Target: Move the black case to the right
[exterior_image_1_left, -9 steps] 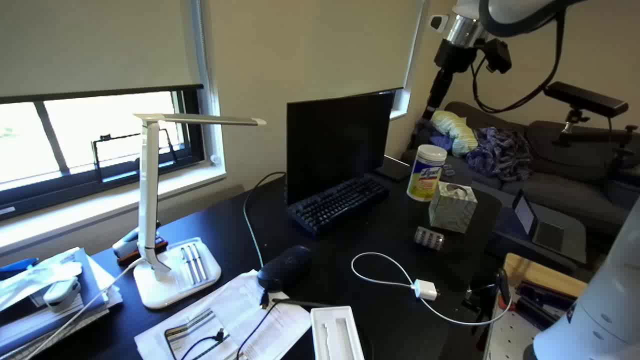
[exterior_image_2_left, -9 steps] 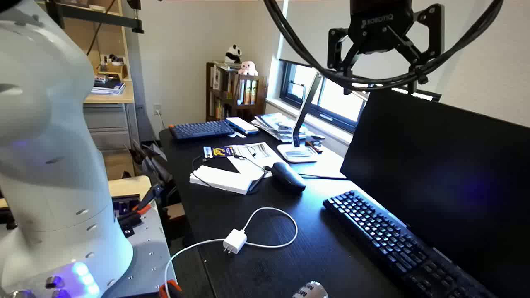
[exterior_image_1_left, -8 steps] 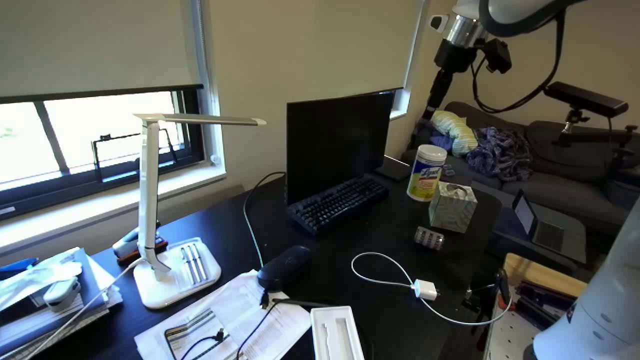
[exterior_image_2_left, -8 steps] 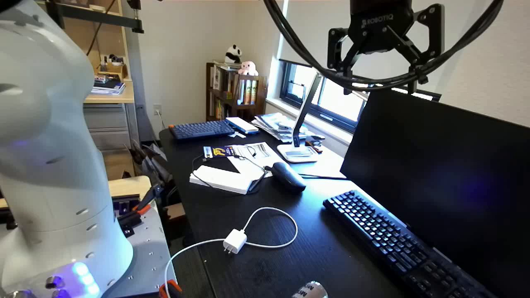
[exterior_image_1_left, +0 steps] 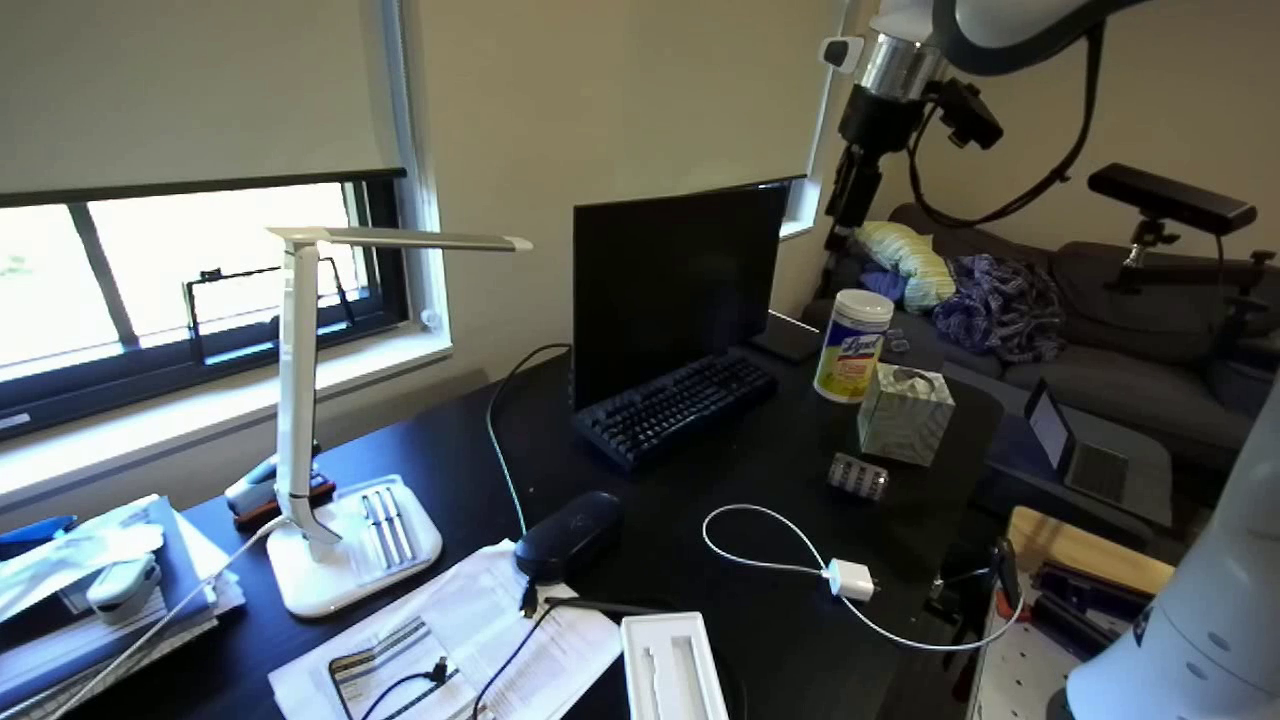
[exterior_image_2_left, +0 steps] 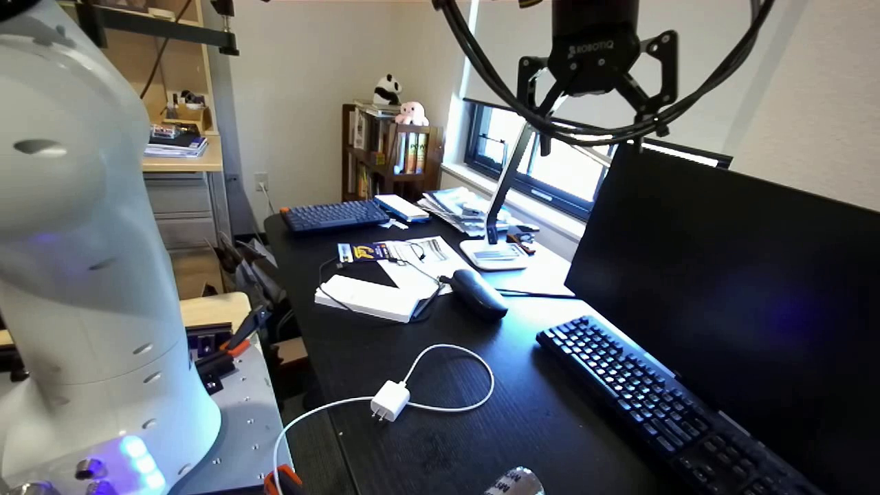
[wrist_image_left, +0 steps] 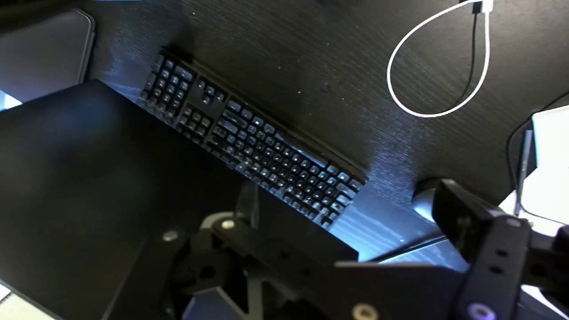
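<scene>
While my gripper (exterior_image_2_left: 591, 146) hangs high, fingers (wrist_image_left: 462, 209) spread, the black case (exterior_image_2_left: 479, 295) lies on the desk (exterior_image_2_left: 536, 426) beside white papers (exterior_image_2_left: 443, 258). I can't quite tell whether they touch.

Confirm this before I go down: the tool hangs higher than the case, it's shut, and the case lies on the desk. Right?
Not quite: the tool is open, not shut; its fingers stand apart in an exterior view. The rest holds: it hangs higher than the case, and the case lies on the desk.
</scene>
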You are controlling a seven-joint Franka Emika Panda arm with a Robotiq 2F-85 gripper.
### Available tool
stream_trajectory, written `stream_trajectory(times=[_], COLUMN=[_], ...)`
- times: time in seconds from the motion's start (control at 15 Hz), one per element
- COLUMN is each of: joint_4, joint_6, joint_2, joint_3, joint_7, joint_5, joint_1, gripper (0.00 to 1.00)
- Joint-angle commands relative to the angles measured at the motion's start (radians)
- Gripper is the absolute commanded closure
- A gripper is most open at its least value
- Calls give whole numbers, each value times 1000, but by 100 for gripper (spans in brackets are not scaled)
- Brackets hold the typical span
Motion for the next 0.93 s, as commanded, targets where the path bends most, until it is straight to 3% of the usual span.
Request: stream_trajectory(times=[0.0,0.2,0.47,0.87], joint_4=[87,157,253,223], joint_6=[-46,-51,-75,-22], joint_2=[135,267,428,443], joint_3=[33,56,112,218], joint_7=[-96,-180,-292,-358], joint_5=[61,91,55,-101], joint_1=[78,126,122,132], gripper=[0,0,0,0])
